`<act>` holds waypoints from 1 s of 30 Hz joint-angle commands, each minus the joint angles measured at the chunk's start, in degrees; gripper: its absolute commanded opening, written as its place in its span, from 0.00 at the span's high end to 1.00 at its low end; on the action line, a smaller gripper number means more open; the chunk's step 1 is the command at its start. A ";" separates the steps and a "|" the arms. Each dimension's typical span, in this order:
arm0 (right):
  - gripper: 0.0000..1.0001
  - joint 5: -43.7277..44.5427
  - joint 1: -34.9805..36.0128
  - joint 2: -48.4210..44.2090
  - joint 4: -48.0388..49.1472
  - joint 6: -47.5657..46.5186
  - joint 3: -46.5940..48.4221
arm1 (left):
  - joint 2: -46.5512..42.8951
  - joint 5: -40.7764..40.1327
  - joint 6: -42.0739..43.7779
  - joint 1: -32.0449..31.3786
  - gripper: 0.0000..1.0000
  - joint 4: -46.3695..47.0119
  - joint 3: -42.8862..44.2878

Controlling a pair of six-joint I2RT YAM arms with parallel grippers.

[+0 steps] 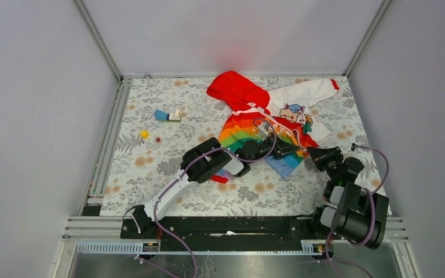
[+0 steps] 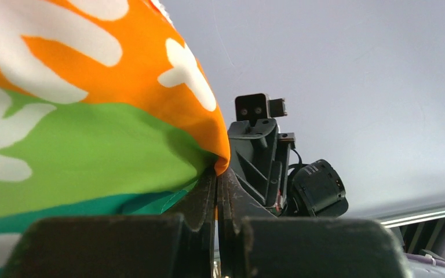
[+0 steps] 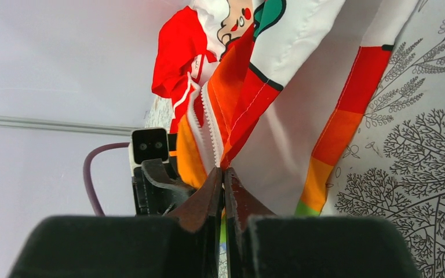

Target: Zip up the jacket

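Table with a floral cloth, grey walls on three sides. The jacket lies right of centre, in the far half. Its long axis runs far to near, tilted a little. The red hood points to the far-left and the hem to the near-right. One white sleeve stretches to the far-right corner and ends in a red cuff. The rainbow stripes are bunched and lifted in the middle, where both grippers meet.

The left arm reaches diagonally from the near-left base. The left gripper has its fingers pressed together, pinching a fold of orange and green fabric with white lettering. In the top view it sits on the jacket's right side.

The right arm is folded back at the near right. The right gripper is clamped tight on the jacket edge at the base of the zipper teeth. Two white rows of teeth run up from the pinch toward the hood. In the top view it is just beside the left gripper, tips facing each other.

Loose on the cloth, left of the jacket and well apart from it: a blue and white block, a yellow cube, a tiny red bit.
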 commanded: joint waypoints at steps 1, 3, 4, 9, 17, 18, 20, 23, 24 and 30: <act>1.00 -1.08 0.80 1.68 3.35 0.18 0.14 | -3.86 2.43 1.43 -0.49 1.00 4.89 2.62; 1.00 -1.13 0.88 2.19 4.75 0.84 -0.04 | -3.27 2.62 0.70 -0.81 1.00 5.49 3.15; 1.00 -1.09 1.00 2.45 5.11 1.07 0.04 | -3.08 2.88 0.47 -0.97 1.00 5.31 3.35; 1.00 -0.82 0.97 3.12 8.17 2.97 -0.73 | -2.96 2.80 -0.30 -1.00 1.00 5.91 1.73; 1.00 -1.17 1.12 4.71 11.90 5.07 -0.50 | 0.07 4.21 -4.76 -1.03 1.00 6.19 4.36; 1.00 -1.50 1.29 5.46 13.19 5.55 -0.64 | 0.35 4.49 -5.06 -1.12 1.00 5.90 5.09; 1.00 -1.78 1.85 7.23 15.69 6.50 -0.96 | 0.44 4.59 -5.05 -1.37 1.00 4.42 6.61; 1.00 -2.01 2.74 9.98 19.20 7.54 -1.04 | 0.78 4.96 -5.26 -1.74 1.00 3.76 7.70; 1.00 -2.11 2.83 10.86 20.35 7.96 -1.12 | 0.80 5.25 -5.37 -1.76 1.00 3.53 7.57; 1.00 -1.81 2.82 12.48 22.45 8.58 -1.41 | -0.28 5.99 -5.64 -0.36 1.00 4.57 2.40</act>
